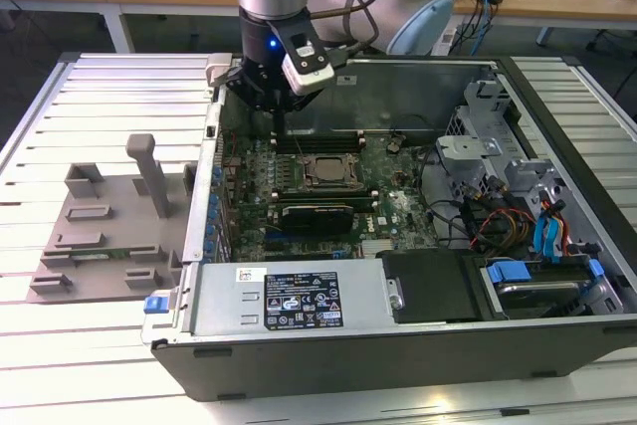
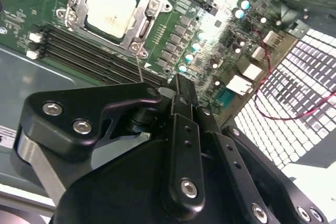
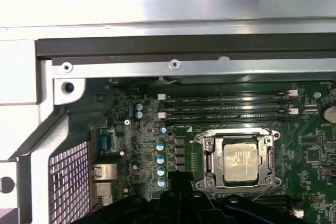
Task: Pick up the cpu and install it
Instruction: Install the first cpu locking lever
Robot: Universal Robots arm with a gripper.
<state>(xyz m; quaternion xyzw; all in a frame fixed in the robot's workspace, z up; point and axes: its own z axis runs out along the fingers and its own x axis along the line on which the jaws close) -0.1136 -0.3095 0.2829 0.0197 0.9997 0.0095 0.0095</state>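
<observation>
The end effector (image 1: 276,97) hangs over the far left corner of the open computer case (image 1: 398,340), upper centre-left of the exterior view. In the second wrist view its black fingers (image 2: 185,108) stand pressed together with nothing between them. The cpu (image 3: 243,161) lies flat inside the metal-framed socket (image 3: 207,156) on the green motherboard (image 3: 142,145), apart from the fingers in both wrist views. On the slatted table (image 1: 109,97), a grey fixture (image 1: 109,236) sits at the exterior view's left.

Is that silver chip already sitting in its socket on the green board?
Yes, in the first wrist view the cpu lies inside the metal-framed socket on the motherboard.
</observation>
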